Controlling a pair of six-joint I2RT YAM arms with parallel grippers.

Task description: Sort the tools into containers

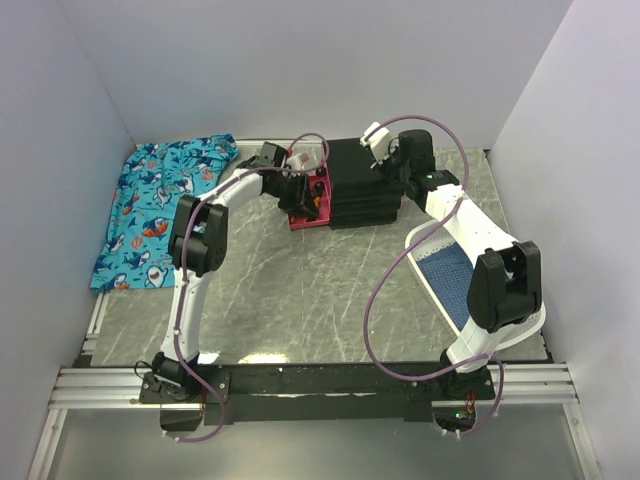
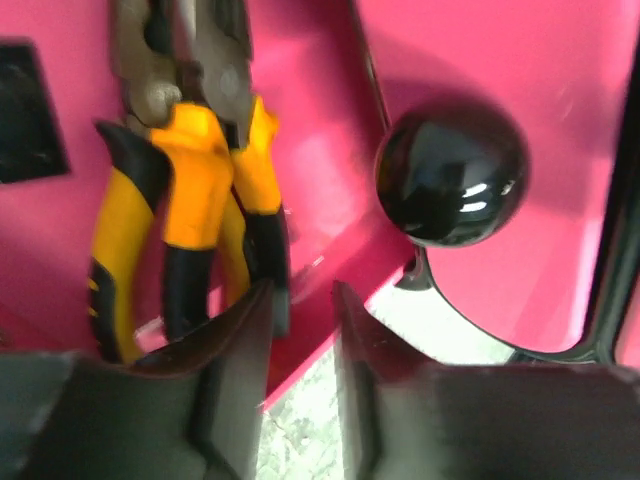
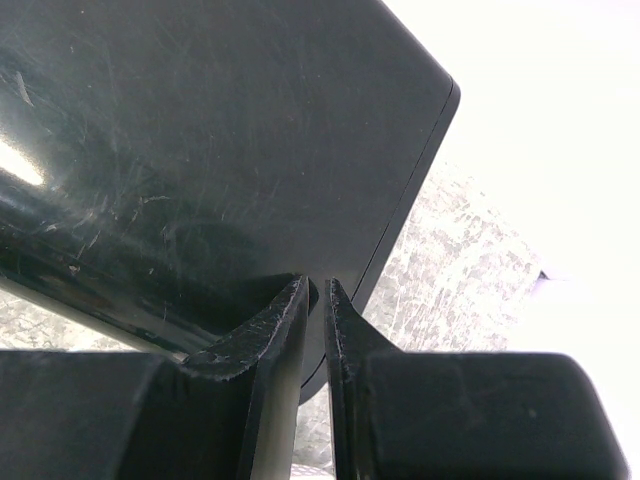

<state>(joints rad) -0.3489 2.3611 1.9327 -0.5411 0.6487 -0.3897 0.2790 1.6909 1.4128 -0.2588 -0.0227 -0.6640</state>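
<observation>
Magenta plastic drawer [image 2: 330, 90], shallow and smooth-walled, stood pulled out at the left front of the cabinet [image 1: 362, 185]. Pliers [image 2: 190, 190] lay flat on its floor: orange-yellow rubbery handles with black tips, dull grey steel head pointing away from the wrist camera. The view was blurred, so I couldn't tell if it was one pair or two. A glossy black round knob [image 2: 452, 172] sat on a magenta drawer front just right of them.

Left gripper [image 2: 300, 295] hovered over the drawer's near rim, its dark fingers [image 2: 245, 330] parted by a narrow gap with nothing between them.

Right gripper [image 3: 315, 288] was at the cabinet's rounded far-right corner, fingers nearly together with only a thin slit, holding nothing. The cabinet top was shiny black, finely scratched.

The cabinet stood on a grey marbled table [image 1: 300, 290]. A blue shark-print cloth [image 1: 160, 205] lay crumpled at far left, and a white tray with a blue mat [image 1: 450, 280] sat on the right.
</observation>
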